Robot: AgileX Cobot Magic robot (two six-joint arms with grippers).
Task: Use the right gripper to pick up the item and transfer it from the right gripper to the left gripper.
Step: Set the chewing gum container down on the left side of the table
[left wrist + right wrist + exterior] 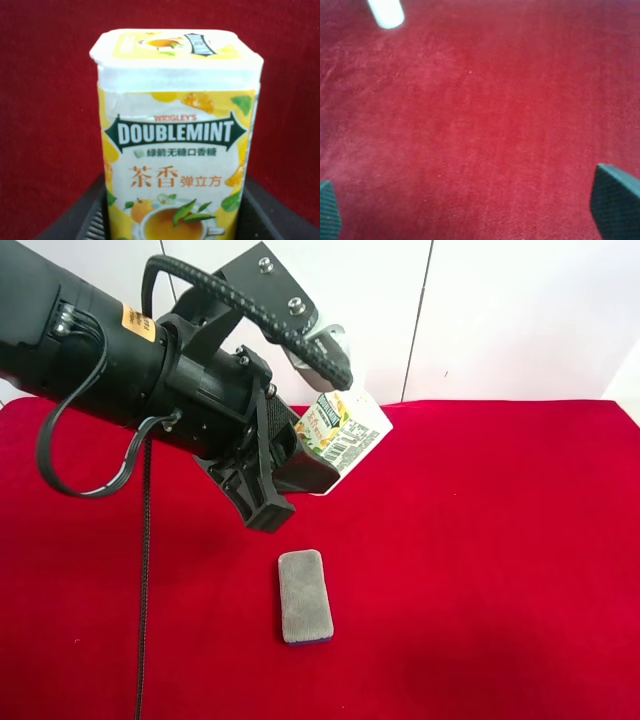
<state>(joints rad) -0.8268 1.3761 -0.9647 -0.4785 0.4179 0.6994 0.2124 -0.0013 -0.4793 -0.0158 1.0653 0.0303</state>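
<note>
The item is a yellow-and-white Doublemint gum box. It sits tilted in the black gripper of the arm at the exterior high view's left, held above the red cloth. The left wrist view shows the same box filling the frame, clamped between that gripper's two dark fingers, so this is my left gripper. My right gripper is open and empty, with its fingertips far apart over bare red cloth. The right arm is out of the exterior high view.
A grey sponge pad with a blue base lies on the red cloth in front of the held box. A blurred white object shows at the edge of the right wrist view. A white wall stands behind the table.
</note>
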